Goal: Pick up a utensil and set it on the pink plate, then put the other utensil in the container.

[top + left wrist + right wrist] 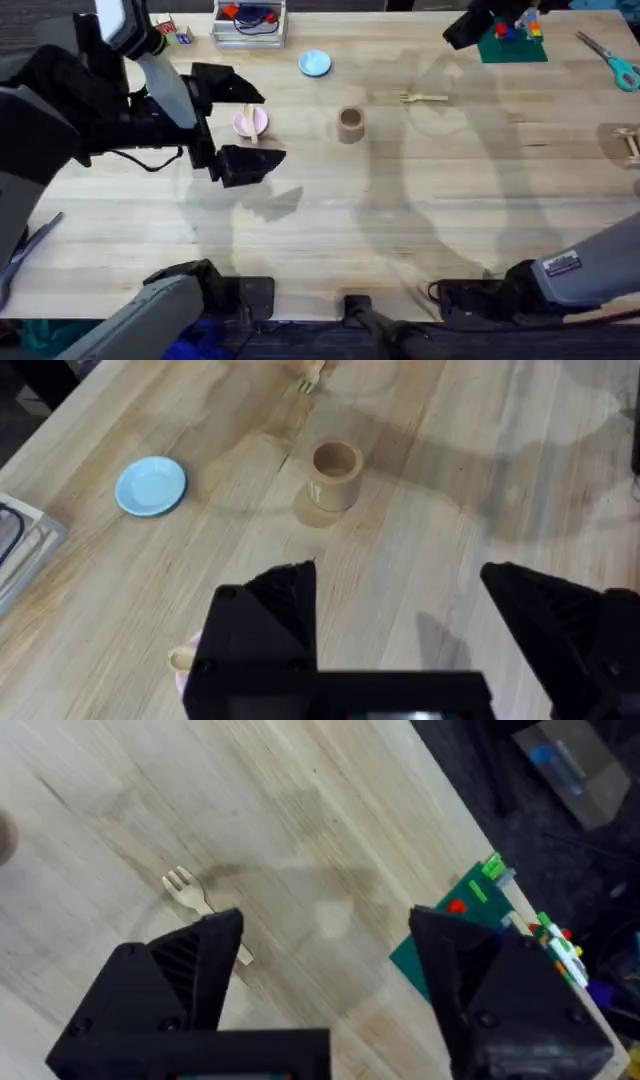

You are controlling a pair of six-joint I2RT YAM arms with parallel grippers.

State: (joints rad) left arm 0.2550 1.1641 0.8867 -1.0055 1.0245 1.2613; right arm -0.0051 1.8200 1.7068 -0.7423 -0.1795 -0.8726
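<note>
above the pink plate (250,123), left gripper (232,125) jaws spread, spoon (251,122) resting there

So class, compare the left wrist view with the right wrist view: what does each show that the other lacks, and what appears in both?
Left wrist alone: the round light-blue plate, the tan-brown cylindrical cardboard cup standing upright, the rounded end of the pale wooden spoon beside the open left claw.

Right wrist alone: the green base with coloured toy bricks at the table's edge, the open right claw.

Both: the pale wooden fork lying on the light wooden table, untouched.
</note>
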